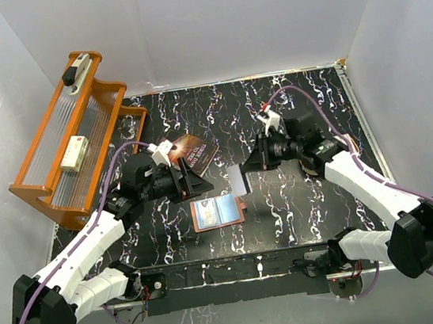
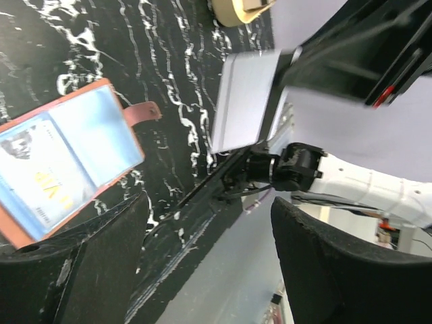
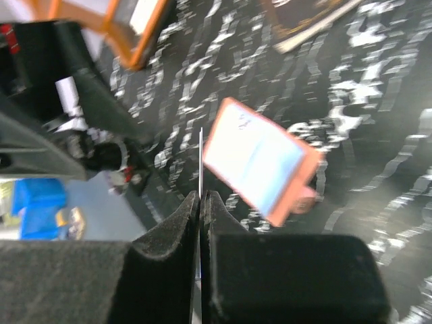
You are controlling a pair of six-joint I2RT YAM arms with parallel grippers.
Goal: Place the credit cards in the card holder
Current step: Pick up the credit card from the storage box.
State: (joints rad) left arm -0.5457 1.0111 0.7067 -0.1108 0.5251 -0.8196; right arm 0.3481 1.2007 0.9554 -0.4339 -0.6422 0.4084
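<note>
Pale card, what is lost: from the right wrist it shows only edge-on, as a thin line. Its near edge is buried between the pads, and one corner sits behind the black finger in the left wrist view.
Right gripper: pressed together, pinching the pale card by its edge.
Left gripper: fingers spread, with nothing between them. Only their dark, grainy tips enter the frame.
Card holder: lies open and flat on the table between the two arms, snap tab pointing towards the right arm. Its left end is cut off in the left wrist view, and it is motion-blurred from the right wrist.
Where the pale card is: held in the air just beyond the holder's tab end. It hangs clear of the holder.
Tin: beige and rounded, cropped by the top edge.
Book: its left corner is covered by the left wrist.
Writing: yellow letters on the blue-white card in the holder's pocket are turned and too blurred to read. The white print on the book's dark cover reads "THREE DAYS TO SEE".
Materials: reddish-brown leather with glossy pockets; smooth blank plastic card; table black with white marble veins; orange rack with a ribbed clear panel.
</note>
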